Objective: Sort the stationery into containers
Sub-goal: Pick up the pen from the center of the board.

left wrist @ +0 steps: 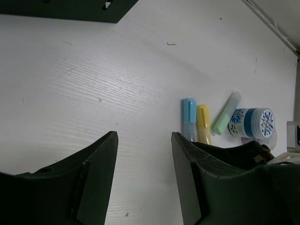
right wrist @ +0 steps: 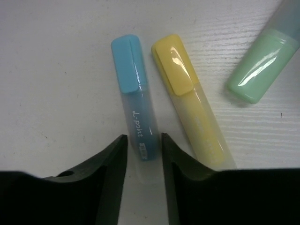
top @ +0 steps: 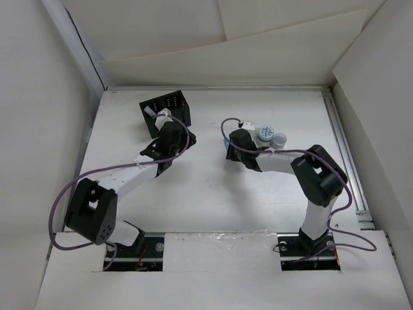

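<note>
A light blue stick [right wrist: 133, 93], a yellow stick [right wrist: 187, 89] and a pale green stick [right wrist: 262, 65] lie side by side on the white table. My right gripper [right wrist: 143, 138] is low over them, its jaws straddling the blue stick's clear end with a thin gap each side. Two round grey-white pieces [top: 264, 134] [top: 279, 139] sit just right of it. My left gripper [left wrist: 144, 136] is open and empty above bare table, near the black box [top: 169, 103]. A pale stick [top: 150, 111] shows at the box's left rim. The sticks [left wrist: 189, 112] also show in the left wrist view.
A blue-and-white labelled round piece [left wrist: 255, 123] lies right of the green stick [left wrist: 226, 114]. The box corner [left wrist: 70, 9] is at the top of the left wrist view. White walls close in the table on the left, back and right.
</note>
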Robot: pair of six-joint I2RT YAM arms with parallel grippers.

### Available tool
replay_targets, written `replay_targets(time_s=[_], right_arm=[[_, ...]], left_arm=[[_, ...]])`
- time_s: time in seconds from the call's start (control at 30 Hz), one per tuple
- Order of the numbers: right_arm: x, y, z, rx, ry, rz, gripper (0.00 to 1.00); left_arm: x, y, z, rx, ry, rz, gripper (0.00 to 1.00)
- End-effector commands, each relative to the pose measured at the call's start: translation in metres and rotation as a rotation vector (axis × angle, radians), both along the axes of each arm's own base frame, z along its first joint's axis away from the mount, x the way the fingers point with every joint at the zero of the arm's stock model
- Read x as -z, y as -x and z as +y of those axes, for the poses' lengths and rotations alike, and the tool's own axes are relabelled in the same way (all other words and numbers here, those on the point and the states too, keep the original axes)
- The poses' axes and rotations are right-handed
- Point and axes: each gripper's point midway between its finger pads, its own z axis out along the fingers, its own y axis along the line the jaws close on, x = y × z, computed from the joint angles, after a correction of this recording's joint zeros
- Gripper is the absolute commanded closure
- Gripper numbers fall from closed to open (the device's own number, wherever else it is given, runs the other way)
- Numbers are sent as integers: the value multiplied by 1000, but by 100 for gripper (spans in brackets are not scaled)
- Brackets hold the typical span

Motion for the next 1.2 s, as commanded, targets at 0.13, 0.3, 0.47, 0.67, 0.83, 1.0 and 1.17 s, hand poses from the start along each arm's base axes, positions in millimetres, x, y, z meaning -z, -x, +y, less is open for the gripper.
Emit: replay_targets(time_s=[0.13, 0.3, 0.47, 0.67, 0.83, 1.0, 1.17], right_arm=[[4, 5, 6, -7, 21, 10, 81], [-18, 11, 9, -24, -13, -24, 88], [-67, 25, 27, -120, -112, -97, 88], [-78, 48, 49, -253, -190, -73, 88], [-90, 57, 70, -338, -237, -81, 88], [-99, 64, 80, -383, -273, -91, 88], [-108, 71, 89, -436, -301, -101, 88]], left_arm=[[-11, -1, -19, 72, 65, -10, 54], [-11, 2, -24, 94, 86, 0, 54], [-20, 4, -37, 149, 134, -7, 54], [-24, 1, -42, 204, 209, 2, 54], [-25, -3, -52, 248, 220, 12, 50], [-18, -6, -55, 262, 208, 33, 47], [-8, -9, -59, 270, 207, 51, 46]])
